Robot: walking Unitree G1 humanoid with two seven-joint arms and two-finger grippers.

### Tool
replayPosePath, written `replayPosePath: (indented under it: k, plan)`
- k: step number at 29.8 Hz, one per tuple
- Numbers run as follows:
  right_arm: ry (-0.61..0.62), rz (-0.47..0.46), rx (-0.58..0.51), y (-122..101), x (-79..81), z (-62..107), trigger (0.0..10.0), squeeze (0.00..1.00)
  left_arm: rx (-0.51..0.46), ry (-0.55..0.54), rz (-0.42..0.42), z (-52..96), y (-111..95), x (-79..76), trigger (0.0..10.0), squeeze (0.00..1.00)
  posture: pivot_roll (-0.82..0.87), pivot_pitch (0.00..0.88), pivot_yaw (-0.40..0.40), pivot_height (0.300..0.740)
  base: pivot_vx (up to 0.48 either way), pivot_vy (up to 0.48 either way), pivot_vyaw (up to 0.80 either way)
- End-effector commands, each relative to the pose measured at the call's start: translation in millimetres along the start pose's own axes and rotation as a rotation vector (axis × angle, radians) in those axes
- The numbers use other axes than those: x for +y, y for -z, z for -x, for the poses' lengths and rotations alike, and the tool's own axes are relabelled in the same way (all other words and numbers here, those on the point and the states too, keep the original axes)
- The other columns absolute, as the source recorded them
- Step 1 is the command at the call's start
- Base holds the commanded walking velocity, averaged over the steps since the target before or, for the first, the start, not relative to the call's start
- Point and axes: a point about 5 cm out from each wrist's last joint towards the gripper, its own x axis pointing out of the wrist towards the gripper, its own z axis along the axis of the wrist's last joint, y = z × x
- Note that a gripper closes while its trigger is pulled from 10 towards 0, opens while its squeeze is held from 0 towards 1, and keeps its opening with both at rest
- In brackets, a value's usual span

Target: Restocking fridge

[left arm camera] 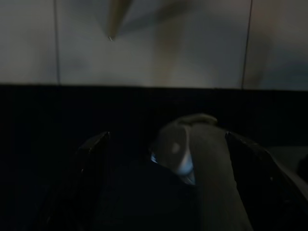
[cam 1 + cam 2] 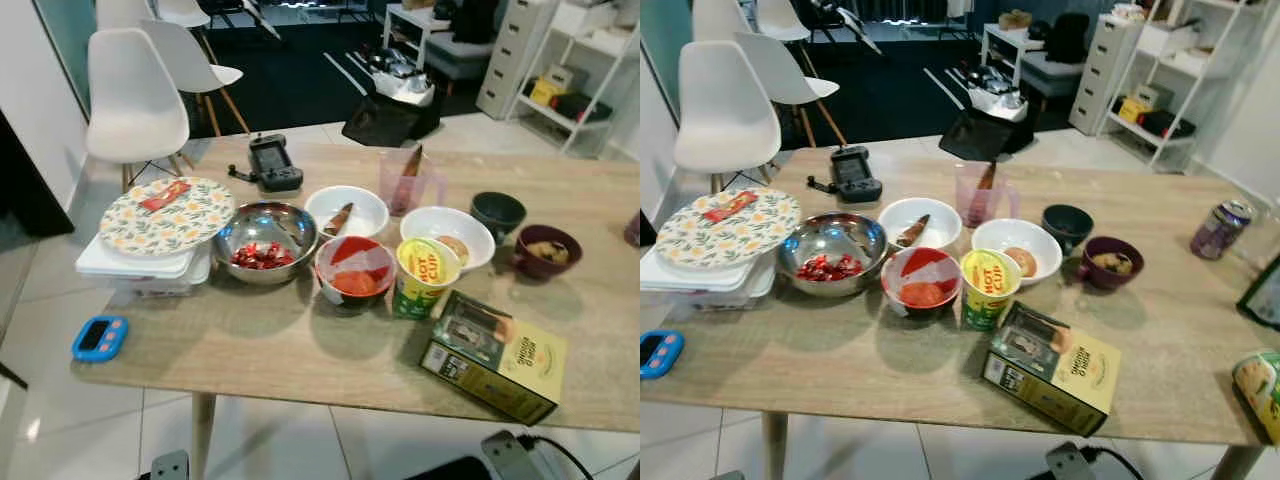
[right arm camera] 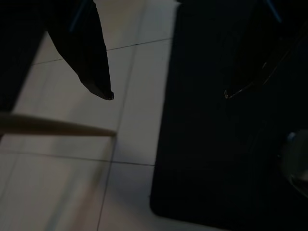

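Note:
A wooden table (image 2: 280, 350) stands before me with food on it. A steel bowl (image 2: 265, 240) holds red pieces. Beside it are a red and white bowl (image 2: 354, 270), a yellow Hot Cup tub (image 2: 425, 275), a white bowl (image 2: 346, 211) with a brown piece and another white bowl (image 2: 447, 237) with round food. A green and yellow box (image 2: 492, 355) lies at the front right. A purple can (image 2: 1220, 228) stands at the far right. My left gripper (image 1: 167, 137) hangs low in the dark, fingers apart. My right gripper (image 3: 167, 96) hangs over the tiled floor, fingers apart and holding nothing.
A floral plate (image 2: 166, 215) rests on white containers (image 2: 140, 270) at the left, with a blue timer (image 2: 100, 337) by the corner. A pink cup (image 2: 407, 182), teal bowl (image 2: 497, 213), maroon bowl (image 2: 547, 250) and black device (image 2: 273, 162) stand further back. White chairs (image 2: 135, 95) are behind.

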Motion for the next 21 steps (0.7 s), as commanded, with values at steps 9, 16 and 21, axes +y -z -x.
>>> replayPosePath:
  k: [9, 16, 21]
  plan:
    - [-0.016, 0.055, 0.04, 7.8, 1.6, 0.2, 10.0, 0.0, 0.06, -0.03, 0.006, 6.2, 25.7, 3.4, 10.0, 0.0, 0.14, 0.0, -0.14, 0.74, 0.0, 0.0, 0.0]
    - [0.005, 0.015, 0.002, -4.6, -1.7, -0.1, 10.0, 0.0, 0.051, 0.021, -0.077, 1.5, 14.6, -7.3, 10.0, 0.0, 0.1, 0.0, -0.115, 0.74, 0.0, 0.0, 0.0]
    - [0.013, -0.01, 0.009, -1.8, -1.7, -0.1, 10.0, 0.0, 0.046, 0.053, -0.136, -1.6, 6.4, -15.1, 10.0, 0.0, 0.07, 0.0, -0.085, 0.74, 0.0, 0.0, 0.0]
